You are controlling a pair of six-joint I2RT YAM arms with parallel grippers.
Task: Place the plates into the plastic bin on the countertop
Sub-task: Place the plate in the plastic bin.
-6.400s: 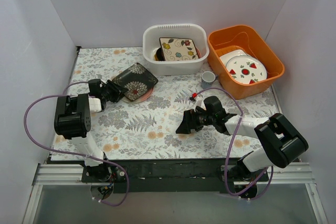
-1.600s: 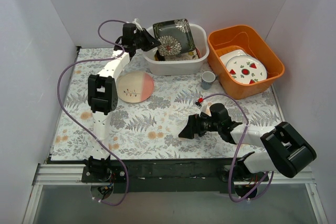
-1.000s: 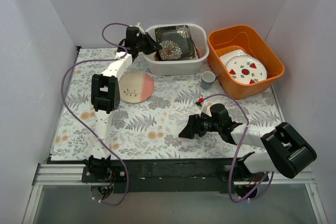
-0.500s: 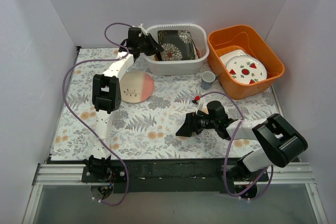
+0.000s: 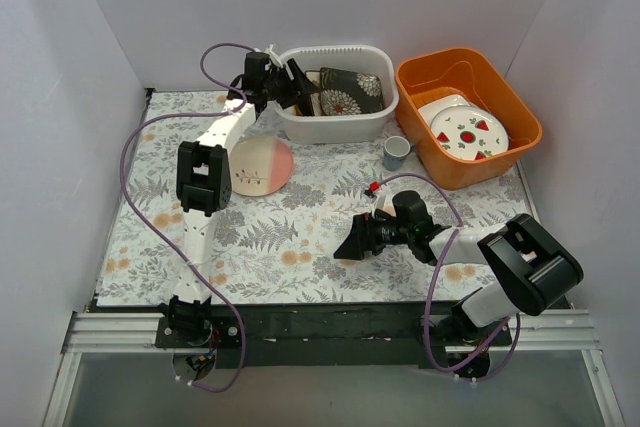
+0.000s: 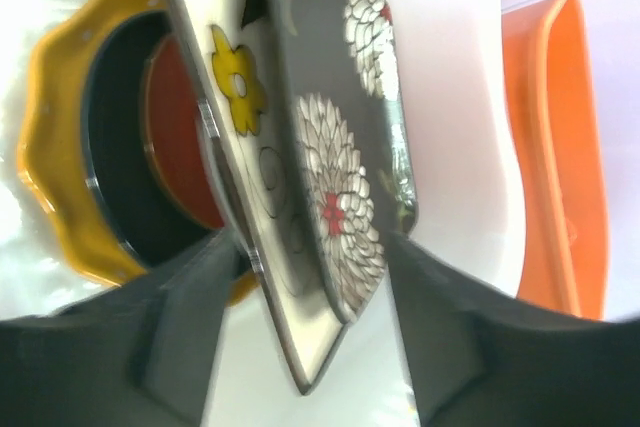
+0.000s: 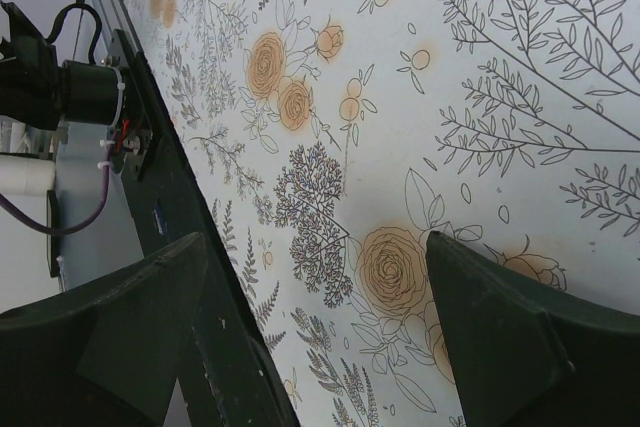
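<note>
Left gripper (image 6: 312,244): jaws spread at the left rim of the plastic bin (image 5: 335,127), one finger on each side of the plate edges, pinching nothing.
Right gripper (image 5: 356,240): jaws wide apart, empty, low over the countertop (image 5: 290,237).
Black white-flowered square plate (image 6: 340,127): inside the bin, tilted, leaning on the cream floral square plate (image 6: 235,147).
Beneath them: red plate (image 6: 180,137) in a dark brown plate (image 6: 115,177) in a yellow-orange scalloped plate (image 6: 50,147).
Pink plate (image 5: 258,165): flat on the countertop, just in front of the bin, near the left arm.
Handling: likely glazed ceramic, so stiff, slick, fairly heavy and easily chipped.
Hold: pinch the pink plate's raised rim at its near edge.
</note>
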